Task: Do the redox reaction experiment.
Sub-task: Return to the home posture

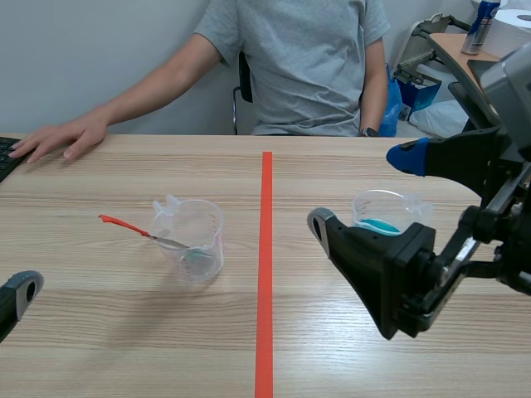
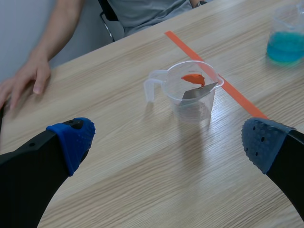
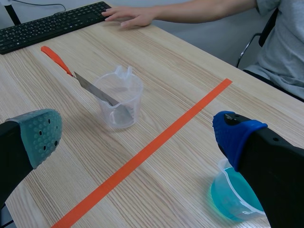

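While the left end effector (image 2: 168,142) is held apart, the right end effector (image 1: 362,190), also apart, is held still, well higher than the blue-liquid cup (image 1: 388,214), likely for grasping it.

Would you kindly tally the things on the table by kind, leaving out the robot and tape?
Clear cups: 2, knife cup and blue-liquid cup
Orange-handled knife: 1
Keyboard: 1
Total: 4
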### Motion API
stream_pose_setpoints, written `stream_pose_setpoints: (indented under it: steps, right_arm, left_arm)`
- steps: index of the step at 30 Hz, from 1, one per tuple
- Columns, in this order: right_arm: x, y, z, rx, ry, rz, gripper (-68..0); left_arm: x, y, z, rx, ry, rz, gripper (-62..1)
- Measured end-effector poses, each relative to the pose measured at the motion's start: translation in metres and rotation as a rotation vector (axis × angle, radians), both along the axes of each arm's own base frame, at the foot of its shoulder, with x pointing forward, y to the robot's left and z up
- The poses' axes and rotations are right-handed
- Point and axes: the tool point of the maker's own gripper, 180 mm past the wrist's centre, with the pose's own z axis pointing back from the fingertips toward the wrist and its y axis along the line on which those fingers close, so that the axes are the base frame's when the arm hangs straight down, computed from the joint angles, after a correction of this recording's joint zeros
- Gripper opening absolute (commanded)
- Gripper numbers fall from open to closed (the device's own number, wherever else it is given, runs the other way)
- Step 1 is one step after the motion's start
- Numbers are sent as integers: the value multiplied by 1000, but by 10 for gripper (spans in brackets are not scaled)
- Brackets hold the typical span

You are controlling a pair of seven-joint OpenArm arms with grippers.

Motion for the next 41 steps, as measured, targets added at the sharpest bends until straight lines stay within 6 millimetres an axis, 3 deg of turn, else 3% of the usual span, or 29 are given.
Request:
stream_pose_setpoints:
  steps: [4,41]
  right_arm:
    - [0,0,0,0,0,0,4]
    - [1,-1,0,-1,-1,-7,4]
  left_arm:
    - [1,-2,8,-21,-43,-9,14]
    - [1,-2,7,-19,-38,-8,14]
